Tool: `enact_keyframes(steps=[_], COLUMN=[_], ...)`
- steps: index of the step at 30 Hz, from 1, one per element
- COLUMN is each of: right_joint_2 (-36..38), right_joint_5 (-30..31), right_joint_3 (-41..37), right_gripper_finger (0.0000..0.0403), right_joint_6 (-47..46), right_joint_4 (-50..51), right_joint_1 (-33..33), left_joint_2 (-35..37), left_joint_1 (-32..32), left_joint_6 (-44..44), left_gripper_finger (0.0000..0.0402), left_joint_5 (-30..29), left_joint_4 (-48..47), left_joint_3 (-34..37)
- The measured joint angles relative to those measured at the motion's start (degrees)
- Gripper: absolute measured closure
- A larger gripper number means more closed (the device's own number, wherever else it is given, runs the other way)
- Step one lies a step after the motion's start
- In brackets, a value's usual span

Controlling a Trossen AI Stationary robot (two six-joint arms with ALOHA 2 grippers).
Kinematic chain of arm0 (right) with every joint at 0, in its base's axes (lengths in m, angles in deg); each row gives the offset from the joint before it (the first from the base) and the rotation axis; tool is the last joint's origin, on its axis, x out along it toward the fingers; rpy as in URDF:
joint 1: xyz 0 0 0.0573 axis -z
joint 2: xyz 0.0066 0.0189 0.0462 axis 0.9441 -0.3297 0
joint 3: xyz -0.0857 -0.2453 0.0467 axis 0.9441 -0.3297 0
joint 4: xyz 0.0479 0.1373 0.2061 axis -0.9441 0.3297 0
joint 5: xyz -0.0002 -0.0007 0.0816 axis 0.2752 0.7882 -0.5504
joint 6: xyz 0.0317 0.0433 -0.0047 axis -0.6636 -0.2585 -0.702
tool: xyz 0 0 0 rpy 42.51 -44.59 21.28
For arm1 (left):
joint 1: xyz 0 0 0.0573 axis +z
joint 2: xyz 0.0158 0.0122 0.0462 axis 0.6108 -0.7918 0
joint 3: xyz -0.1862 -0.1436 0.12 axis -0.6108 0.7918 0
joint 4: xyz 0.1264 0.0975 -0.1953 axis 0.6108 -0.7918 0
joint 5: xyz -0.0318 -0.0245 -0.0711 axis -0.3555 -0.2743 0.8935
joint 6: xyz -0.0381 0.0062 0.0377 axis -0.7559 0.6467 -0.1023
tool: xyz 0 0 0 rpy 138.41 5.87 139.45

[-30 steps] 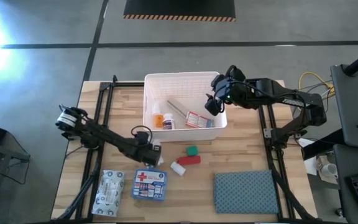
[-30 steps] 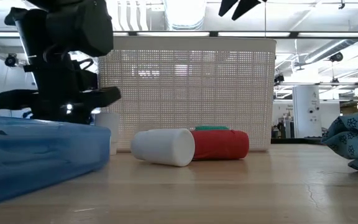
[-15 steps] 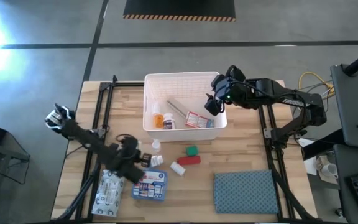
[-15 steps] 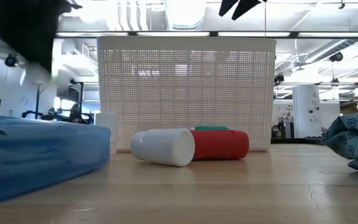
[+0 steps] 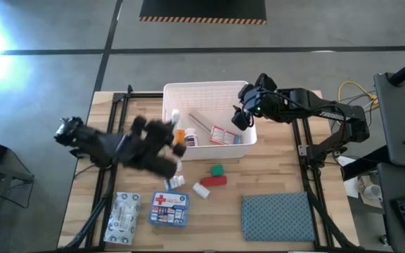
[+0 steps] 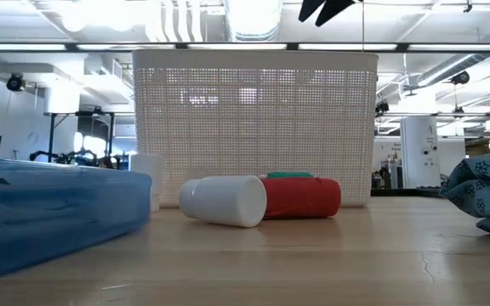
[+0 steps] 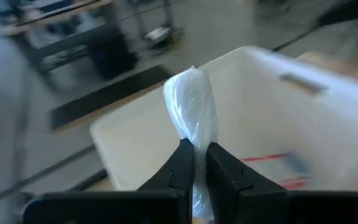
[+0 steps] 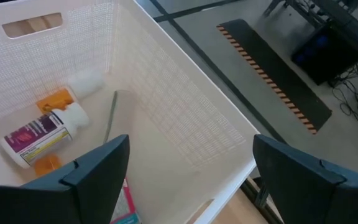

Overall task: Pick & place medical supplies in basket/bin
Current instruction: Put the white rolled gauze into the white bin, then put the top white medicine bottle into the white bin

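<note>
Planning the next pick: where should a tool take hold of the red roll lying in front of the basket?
Grip the red roll across its middle, coming straight down from above. It lies flat on its side, its long rounded flanks exposed, with only the small green pack close behind.

1. Both arms are dark, near black, built of slim tube links joined by bulkier rounded joints.
2. The left arm [image 5: 111,146] has a pale, whitish fitting at its base end.
3. The right arm [image 5: 308,107] has a chunky wrist block.
4. The left gripper [image 7: 195,163] has two flat, matt black fingers [image 7: 180,163], narrowing to blunt tips.
5. The right gripper [image 8: 191,165] has broad, dark grey fingers [image 8: 98,165] with angled edges.
</note>
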Motion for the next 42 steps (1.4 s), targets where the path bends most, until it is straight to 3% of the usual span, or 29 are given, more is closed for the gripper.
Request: enact_keyframes(steps=[4, 9, 16, 22, 25, 31, 37, 42], right_joint_2=[0.00, 0.00, 0.00, 0.00, 0.00, 0.00, 0.00, 0.00], right_joint_5=[1.18, 1.38, 1.43, 1.44, 1.43, 1.21, 1.19, 1.19], right_joint_3=[0.00, 0.00, 0.00, 0.00, 0.00, -0.01, -0.02, -0.02], right_gripper_finger=[0.0074, 0.0074, 0.0074, 0.0074, 0.0074, 0.0074, 0.0074, 0.0074], right_joint_6=[0.03, -0.04, -1.25, -1.24, -1.02, 0.34, 0.36, 0.25], right_joint_4=[0.31, 1.32, 4.30, 4.54, 4.53, 5.00, 4.95, 4.95], right_joint_1=[0.00, 0.00, 0.00, 0.00, 0.00, -0.11, -0.13, -0.13], left_joint_2=[0.17, -0.04, 1.57, 5.59, 7.68, 10.43, 9.01, 7.07], left_joint_1=[11.42, 19.27, 16.69, 11.94, 9.09, 0.02, -8.69, -13.62], left_joint_6=[11.37, 25.08, 32.07, 31.80, 29.12, 17.44, 5.21, -14.06], left_gripper_finger=[0.0363, 0.0265, 0.0139, 0.0106, 0.0105, 0.0105, 0.0105, 0.0105], left_joint_5=[3.31, 19.89, 23.00, 22.11, 23.74, 33.09, 33.43, 33.40], left_joint_4=[6.53, 19.26, 20.61, 20.23, 19.34, 14.43, 13.48, 15.16], left_joint_3=[0.69, 2.21, 0.11, -2.21, -2.15, 1.31, 13.56, 24.15])
